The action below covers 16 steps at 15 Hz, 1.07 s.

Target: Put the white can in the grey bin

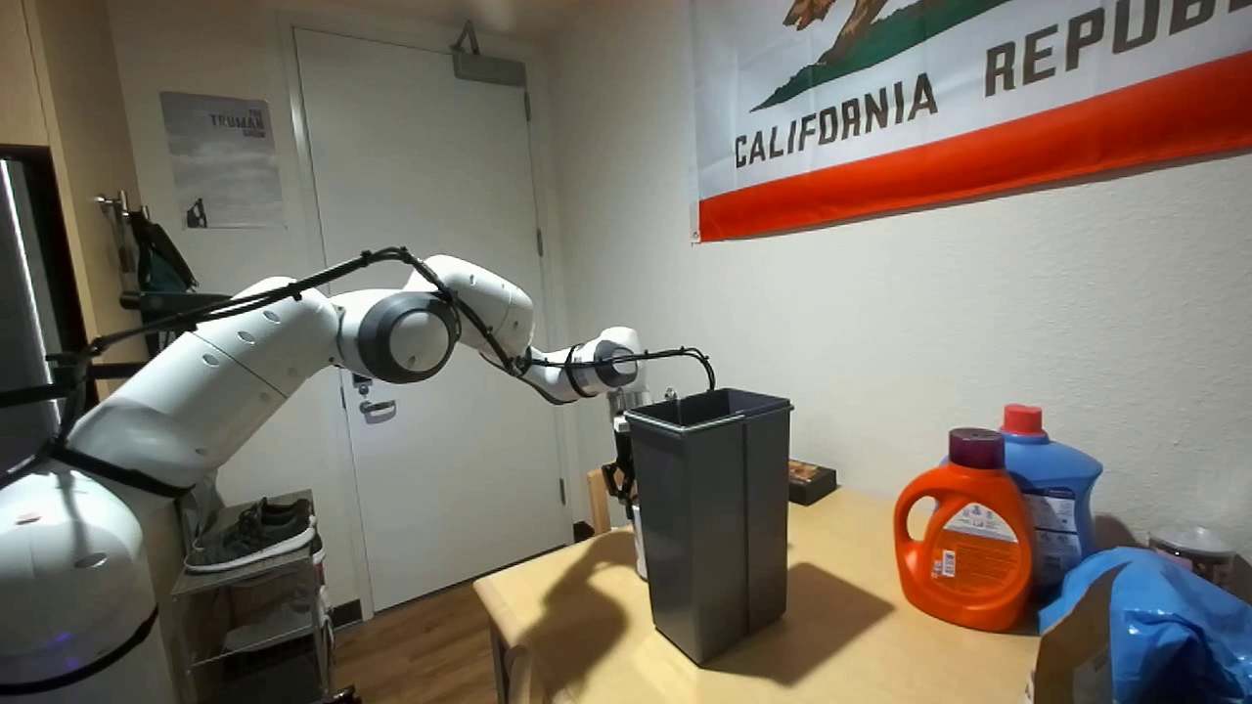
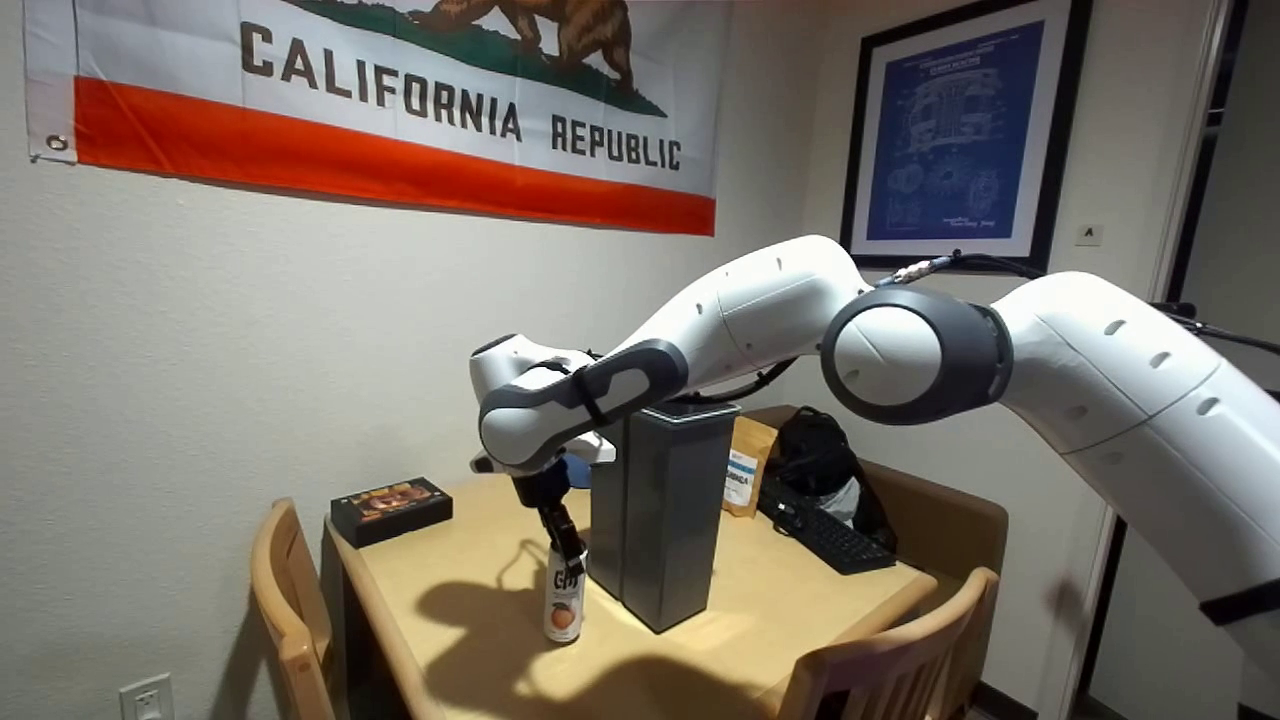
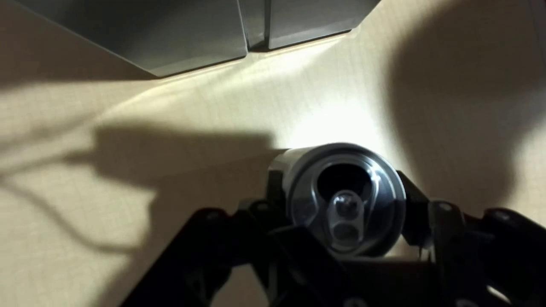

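Note:
The white can (image 2: 563, 605) stands upright or nearly so beside the grey bin; it has dark lettering and a peach picture. Its base is at or close to the table top. In an exterior view the can (image 1: 641, 548) is partly hidden behind the bin. The wrist view shows its opened silver top (image 3: 345, 204). My gripper (image 2: 570, 562) points down, with one black finger against each side of the can near its top. The tall grey bin (image 1: 699, 528) stands on the table, open at the top. Its lower wall (image 3: 196, 38) shows at the top of the wrist view.
An orange detergent jug (image 1: 963, 557), a blue bottle (image 1: 1061, 489) and a blue bag (image 1: 1164, 626) stand by the wall. A black box (image 2: 390, 510) lies at a table corner. A brown pouch (image 2: 745, 465) and a keyboard (image 2: 835, 535) are beyond the bin. Chairs (image 2: 895, 660) stand around.

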Each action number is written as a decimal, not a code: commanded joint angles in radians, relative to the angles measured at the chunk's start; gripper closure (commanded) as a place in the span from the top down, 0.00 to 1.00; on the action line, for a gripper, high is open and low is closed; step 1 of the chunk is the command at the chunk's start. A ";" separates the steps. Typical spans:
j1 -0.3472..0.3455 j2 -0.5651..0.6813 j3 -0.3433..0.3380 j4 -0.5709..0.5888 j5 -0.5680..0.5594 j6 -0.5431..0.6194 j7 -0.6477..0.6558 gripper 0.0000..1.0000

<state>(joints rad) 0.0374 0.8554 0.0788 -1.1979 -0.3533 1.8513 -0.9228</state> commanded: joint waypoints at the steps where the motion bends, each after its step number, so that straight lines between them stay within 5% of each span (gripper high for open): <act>1: 0.021 -0.055 -0.008 -0.029 -0.010 0.009 -0.022 0.37; 16: 0.059 -0.540 -0.012 -0.296 -0.138 0.046 0.030 0.37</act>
<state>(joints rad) 0.0897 0.4465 0.0767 -1.3651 -0.4619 1.8521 -0.9172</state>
